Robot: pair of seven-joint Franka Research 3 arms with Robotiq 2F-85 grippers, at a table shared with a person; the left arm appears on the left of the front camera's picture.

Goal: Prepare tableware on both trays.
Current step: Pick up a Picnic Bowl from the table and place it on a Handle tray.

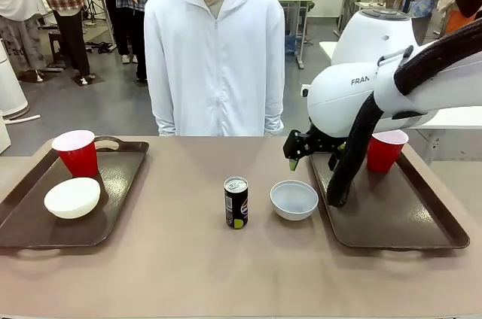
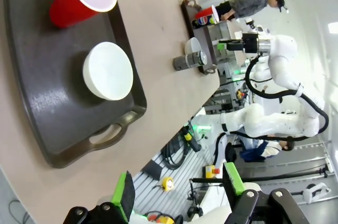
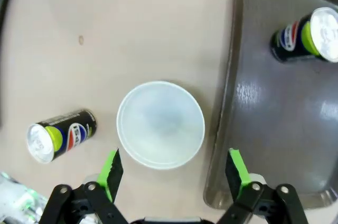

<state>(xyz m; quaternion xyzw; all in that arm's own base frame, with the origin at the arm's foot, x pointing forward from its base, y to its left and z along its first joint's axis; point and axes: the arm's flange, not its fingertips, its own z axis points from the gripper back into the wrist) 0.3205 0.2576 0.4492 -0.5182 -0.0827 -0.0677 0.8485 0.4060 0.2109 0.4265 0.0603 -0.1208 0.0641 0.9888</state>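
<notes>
Jaws of the right gripper (image 3: 173,175) stand apart over the grey-blue bowl (image 3: 160,123) (tray (image 3: 274,129) at three o'clock), probably to grasp it.

Table (image 1: 188,274) holds left tray (image 1: 113,191), right tray (image 1: 392,217), can (image 1: 236,202), pale bowl (image 1: 294,200).

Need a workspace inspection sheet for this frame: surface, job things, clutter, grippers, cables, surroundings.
Surface: tan tabletop, no spills seen.
Job's things: left dark brown plastic tray holds red plastic cup, cream-white bowl; right dark brown plastic tray holds second red plastic cup, small dark drink can; pale grey-blue bowl and second dark drink can on tabletop between trays.
Clutter: nothing seen.
Grippers: left gripper jaws open, empty; right gripper jaws open, empty, above grey-blue bowl.
Cables: black corrugated hose along right arm.
Surroundings: person in white hooded jacket at far edge; other people behind.
</notes>
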